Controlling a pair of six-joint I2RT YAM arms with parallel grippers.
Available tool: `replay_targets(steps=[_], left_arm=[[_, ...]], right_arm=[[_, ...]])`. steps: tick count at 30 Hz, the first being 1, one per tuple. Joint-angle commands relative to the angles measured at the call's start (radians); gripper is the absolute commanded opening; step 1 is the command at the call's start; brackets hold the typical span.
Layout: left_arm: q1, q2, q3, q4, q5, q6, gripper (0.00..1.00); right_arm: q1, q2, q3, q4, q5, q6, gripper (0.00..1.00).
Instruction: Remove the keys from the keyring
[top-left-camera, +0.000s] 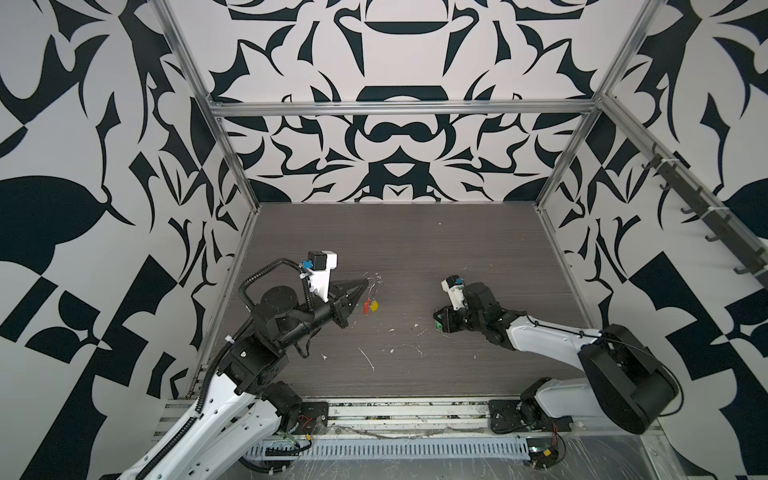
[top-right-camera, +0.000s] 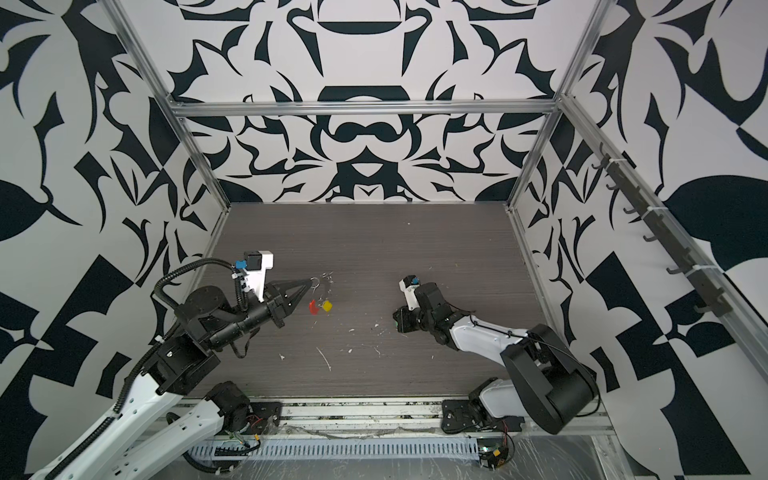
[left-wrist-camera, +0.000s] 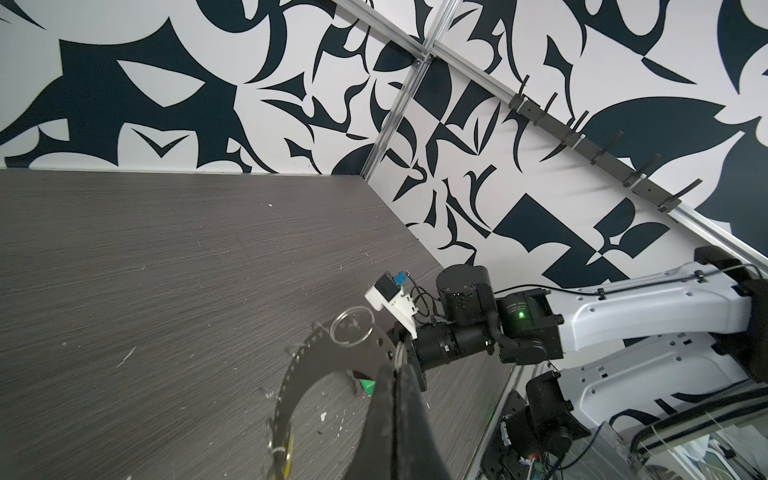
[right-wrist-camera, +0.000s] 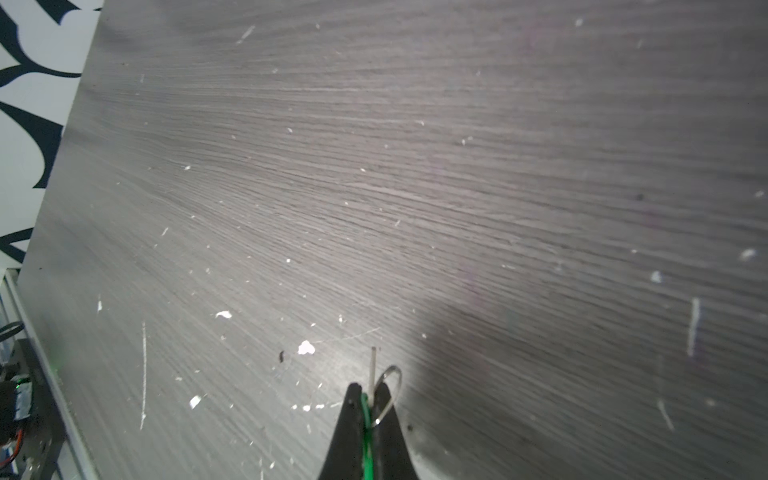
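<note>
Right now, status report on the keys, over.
Left pincer shut on keyring. Right pincer shut on green key, well clear of keyring. Yellow key hangs from keyring.

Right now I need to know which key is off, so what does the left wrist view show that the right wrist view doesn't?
Only the left wrist view: the keyring held in the shut left pincer, the yellow key hanging at its end, and the right arm. Only the right wrist view: the green key's metal loop, close up, with nothing threaded through it. Both: the green key gripped in the right pincer, and the table.
</note>
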Motion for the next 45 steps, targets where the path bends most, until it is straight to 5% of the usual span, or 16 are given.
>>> replay_targets(steps=[1, 9, 18, 25, 33, 37, 45], left_arm=[[-0.002, -0.006, -0.008, 0.042, -0.008, -0.015, 0.00], [-0.002, -0.011, -0.012, 0.042, -0.015, -0.013, 0.00], [-0.002, -0.016, -0.024, 0.051, -0.023, -0.018, 0.00], [-0.002, -0.003, -0.010, 0.052, -0.020, -0.028, 0.00], [-0.001, 0.027, 0.043, 0.030, -0.034, -0.059, 0.00], [-0.001, 0.045, 0.078, 0.018, -0.033, -0.065, 0.00], [-0.002, 0.066, 0.092, 0.019, -0.047, -0.077, 0.00]], right_arm=[[-0.007, 0.042, -0.004, 0.098, 0.019, 0.034, 0.00], [-0.013, 0.125, -0.013, 0.133, 0.069, 0.074, 0.05], [-0.012, 0.076, -0.037, 0.099, 0.156, 0.125, 0.96], [-0.012, -0.168, -0.002, -0.041, 0.162, 0.108, 0.99], [0.016, -0.404, 0.084, -0.093, -0.074, -0.007, 0.89], [0.111, -0.453, 0.135, -0.100, -0.112, -0.072, 0.89], [0.340, -0.435, 0.297, -0.132, -0.011, -0.202, 0.89]])
